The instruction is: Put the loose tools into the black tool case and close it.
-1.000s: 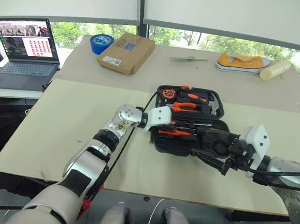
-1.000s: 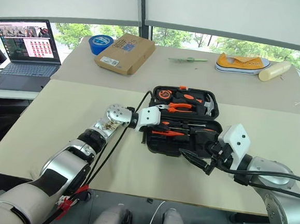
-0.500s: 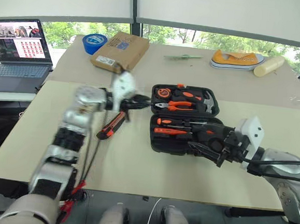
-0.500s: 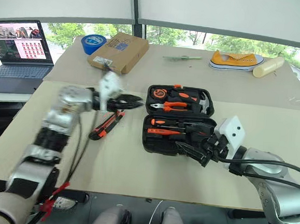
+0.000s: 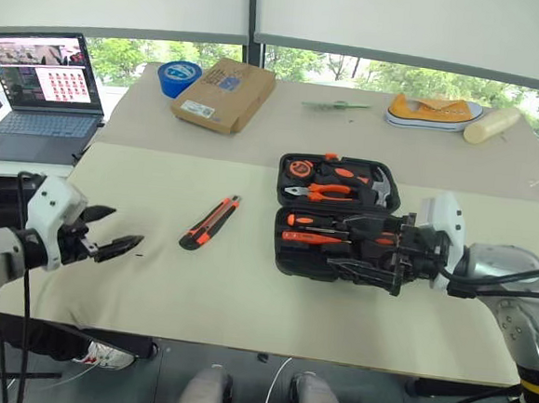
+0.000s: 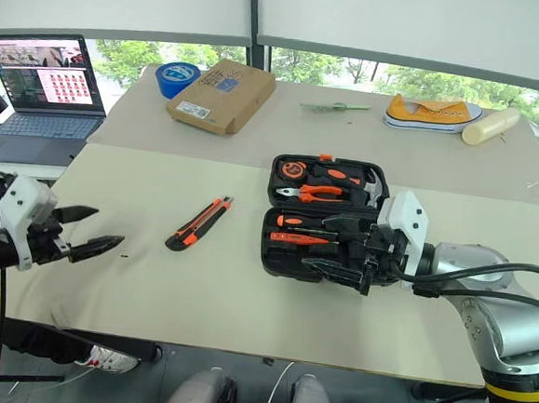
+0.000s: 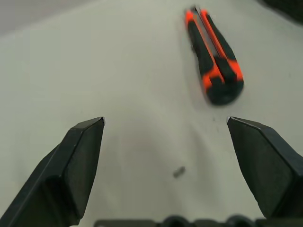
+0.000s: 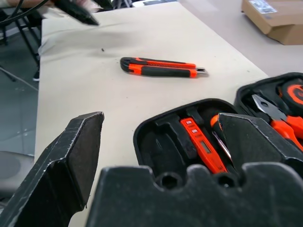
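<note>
While the knife lies loose on the mat at frame centre-left, well apart from the open case at centre-right, the step in hand looks like fetching it. Left gripper hovers at the lower left edge, jaws wide, empty, pointing toward the knife. Best to approach along the mat, straddle the handle mid-length across its narrow side, then close. Right gripper is wide too, over the case's near half, holding nothing.

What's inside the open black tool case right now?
The black tool case holds pliers, a hammer and orange-handled screwdrivers. The right gripper covers its near right recesses.
</note>
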Motion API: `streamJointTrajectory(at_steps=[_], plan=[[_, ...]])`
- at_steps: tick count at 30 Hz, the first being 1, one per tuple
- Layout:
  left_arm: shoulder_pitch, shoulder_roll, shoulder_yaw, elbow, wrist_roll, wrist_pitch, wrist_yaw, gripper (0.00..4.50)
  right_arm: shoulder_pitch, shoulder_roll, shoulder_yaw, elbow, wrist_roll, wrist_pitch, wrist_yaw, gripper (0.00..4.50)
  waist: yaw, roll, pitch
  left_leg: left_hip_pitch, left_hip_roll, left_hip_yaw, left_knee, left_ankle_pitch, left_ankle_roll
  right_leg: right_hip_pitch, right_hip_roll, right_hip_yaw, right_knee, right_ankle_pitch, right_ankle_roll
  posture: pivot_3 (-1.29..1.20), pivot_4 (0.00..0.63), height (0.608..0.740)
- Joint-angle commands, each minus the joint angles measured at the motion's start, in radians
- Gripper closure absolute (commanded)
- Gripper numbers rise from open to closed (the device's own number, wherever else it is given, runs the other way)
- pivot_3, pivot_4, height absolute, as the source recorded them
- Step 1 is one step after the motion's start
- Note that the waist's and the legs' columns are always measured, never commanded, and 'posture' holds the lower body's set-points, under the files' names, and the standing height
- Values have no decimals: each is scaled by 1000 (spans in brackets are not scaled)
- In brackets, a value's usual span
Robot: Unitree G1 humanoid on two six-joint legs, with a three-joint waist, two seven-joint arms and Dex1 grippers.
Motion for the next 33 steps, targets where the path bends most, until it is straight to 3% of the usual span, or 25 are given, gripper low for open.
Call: streamJointTrajectory(at_steps=[1, 12, 21, 24, 29, 33], plan=[[-103, 35, -133, -62, 16, 81, 71, 22, -8, 2, -6, -24, 6, -6, 3, 0, 4, 0, 0, 0, 0, 0, 0, 0, 0, 0, 0, 0, 0, 0, 0, 0, 150, 735], [-419, -95, -509, 109, 120, 165, 220, 22, 43, 25, 4, -104, 8, 4, -62, 0, -14, 0, 0, 0, -1, 0, -1, 1, -1, -1, 3, 2, 4, 0, -1, 0, 150, 735], [-493, -137, -595, 215, 163, 206, 257, 22, 78, 25, 1, -138, -16, -8, -114, 0, -11, 0, 0, 0, -1, 0, 0, 1, 0, 0, 3, 2, 4, 0, 0, 0, 150, 735], [-477, -131, -583, 218, 159, 191, 247, 826, 92, 26, -6, -147, -21, -12, -123, 0, -10, 0, 0, 1, -1, 0, 0, 1, 0, 0, 3, 2, 3, 0, 0, 0, 150, 735], [-484, -136, -509, 212, 77, 169, 180, 2662, 123, 17, -28, -153, -30, -20, -134, 0, -10, 0, 0, 0, -1, 0, 0, 1, 0, 0, 3, 2, 4, 0, 0, 0, 150, 735], [-579, -101, -505, 194, 40, -84, -17, 2751, 185, -16, -108, -163, 26, 25, -108, 0, 0, -1, 1, -1, -1, -1, 0, 1, -1, -1, 3, 1, 3, 0, -1, 0, 150, 735]])
